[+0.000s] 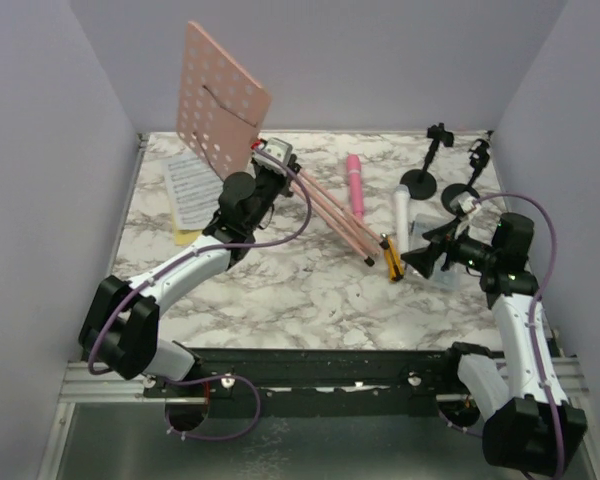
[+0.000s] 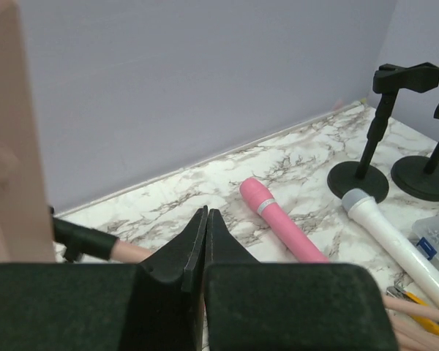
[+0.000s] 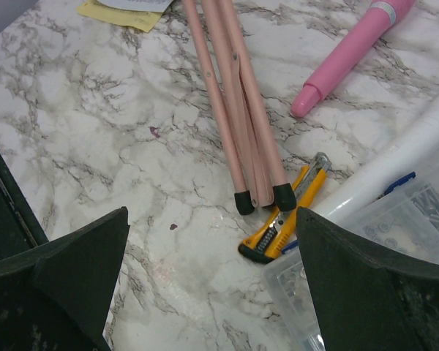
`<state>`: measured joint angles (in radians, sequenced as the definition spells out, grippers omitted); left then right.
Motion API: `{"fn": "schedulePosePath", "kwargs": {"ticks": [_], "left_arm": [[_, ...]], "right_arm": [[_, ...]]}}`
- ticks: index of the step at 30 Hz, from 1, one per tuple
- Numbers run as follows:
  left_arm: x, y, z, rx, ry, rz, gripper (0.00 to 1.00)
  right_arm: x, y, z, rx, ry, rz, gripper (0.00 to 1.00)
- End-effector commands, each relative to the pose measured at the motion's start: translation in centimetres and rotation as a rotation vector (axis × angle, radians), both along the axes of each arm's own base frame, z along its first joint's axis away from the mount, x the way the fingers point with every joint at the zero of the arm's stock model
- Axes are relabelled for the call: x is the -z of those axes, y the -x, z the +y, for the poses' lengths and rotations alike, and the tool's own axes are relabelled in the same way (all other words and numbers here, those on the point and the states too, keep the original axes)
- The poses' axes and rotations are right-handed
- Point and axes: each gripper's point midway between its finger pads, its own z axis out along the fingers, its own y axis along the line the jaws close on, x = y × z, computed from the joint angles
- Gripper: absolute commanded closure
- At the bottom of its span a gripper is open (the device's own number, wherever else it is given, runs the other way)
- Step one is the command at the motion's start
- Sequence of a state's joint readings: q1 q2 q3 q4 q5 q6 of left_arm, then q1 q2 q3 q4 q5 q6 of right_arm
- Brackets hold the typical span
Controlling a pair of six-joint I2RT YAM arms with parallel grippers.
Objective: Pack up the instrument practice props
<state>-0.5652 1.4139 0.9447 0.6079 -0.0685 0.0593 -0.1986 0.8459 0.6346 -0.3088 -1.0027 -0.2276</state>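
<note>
Stretching forward, left pincer (image 2: 206, 218) closed beside rack (image 1: 220, 100).

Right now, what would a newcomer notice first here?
The big pink perforated rack tilts up at the back left, its folded tripod legs stretched across the marble table. The left gripper sits shut by the rack's lower edge. The right gripper gapes open over a yellow cutter and a clear box.
</note>
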Motion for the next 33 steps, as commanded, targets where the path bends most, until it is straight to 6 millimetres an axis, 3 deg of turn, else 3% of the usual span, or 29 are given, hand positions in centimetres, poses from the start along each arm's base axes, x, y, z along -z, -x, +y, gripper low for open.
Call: {"fn": "schedulePosePath", "kwargs": {"ticks": [1, 12, 22, 33], "left_arm": [[-1.7, 0.1, -0.8, 0.041, 0.060, -0.029, 1.00], [-0.1, 1.8, 0.6, 0.037, 0.092, 0.014, 1.00], [-0.5, 3.4, 1.9, 0.035, 0.097, 0.007, 1.00], [0.6, 4.2, 1.8, 0.060, 0.106, 0.074, 0.99]], "right_arm": [[0.5, 0.0, -0.3, 0.012, 0.010, 0.001, 0.00], [0.5, 0.1, -0.2, 0.006, 0.005, 0.005, 0.00], [0.7, 0.0, -0.2, 0.004, 0.004, 0.009, 0.00], [0.9, 0.0, -0.1, 0.000, 0.001, 0.016, 0.00]]}}
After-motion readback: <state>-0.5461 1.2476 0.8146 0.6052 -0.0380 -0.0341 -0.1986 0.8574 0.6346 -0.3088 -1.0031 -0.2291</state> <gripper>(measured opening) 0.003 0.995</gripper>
